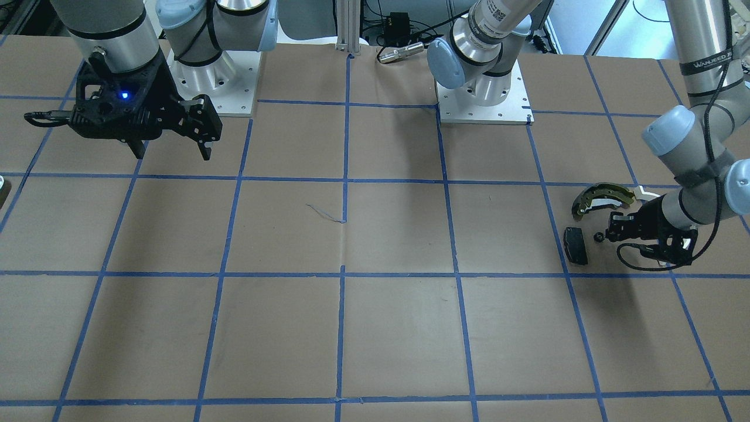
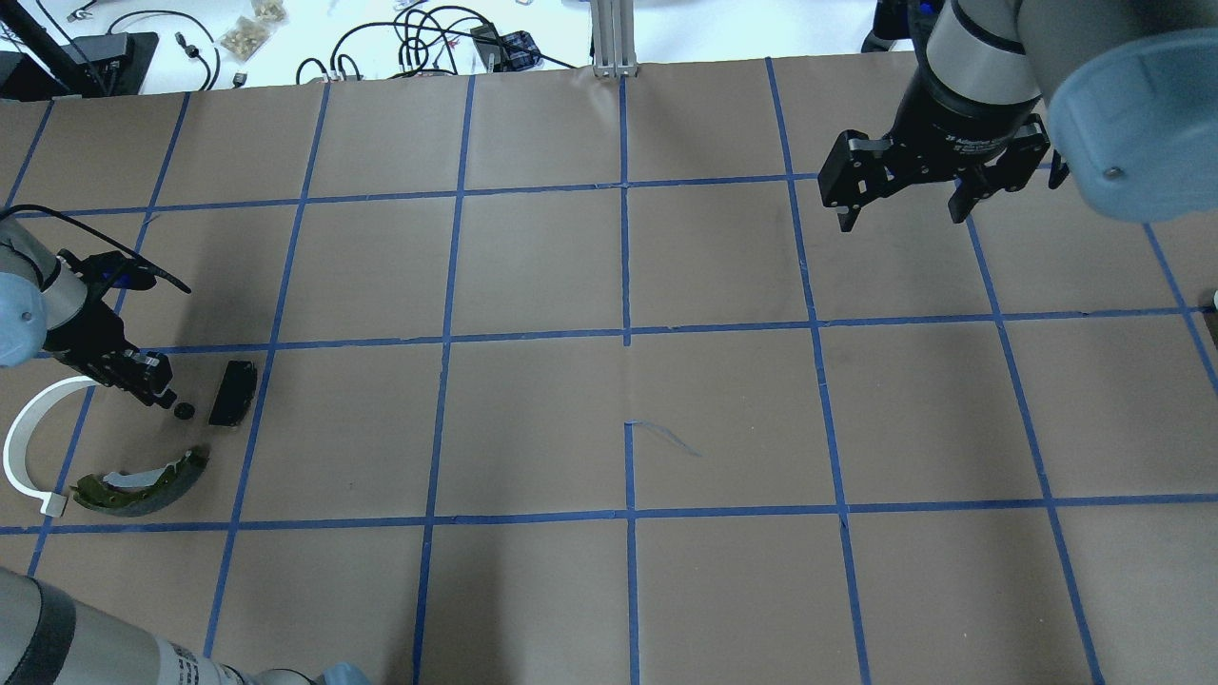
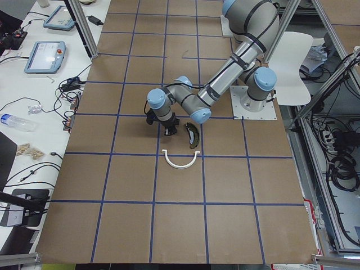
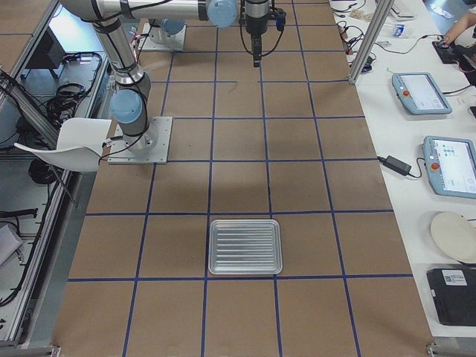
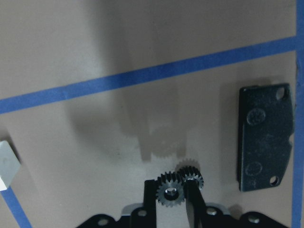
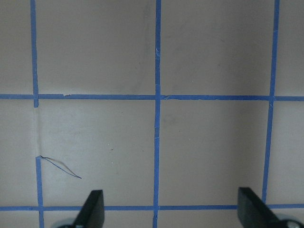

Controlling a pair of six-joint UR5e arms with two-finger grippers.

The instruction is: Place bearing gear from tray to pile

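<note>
The bearing gear, a small black toothed gear, sits between the fingers of my left gripper, which is shut on it just above the paper. In the overhead view the gear shows at the tip of the left gripper, inside the pile. The pile holds a black rectangular pad, an olive-gold brake shoe and a white plastic arc. The ribbed silver tray shows whole only in the exterior right view and looks empty. My right gripper hangs open and empty, far from the pile.
Brown paper with a blue tape grid covers the table. The arm bases stand at the robot's edge. Tablets and cables lie on the side bench beyond the table's edge.
</note>
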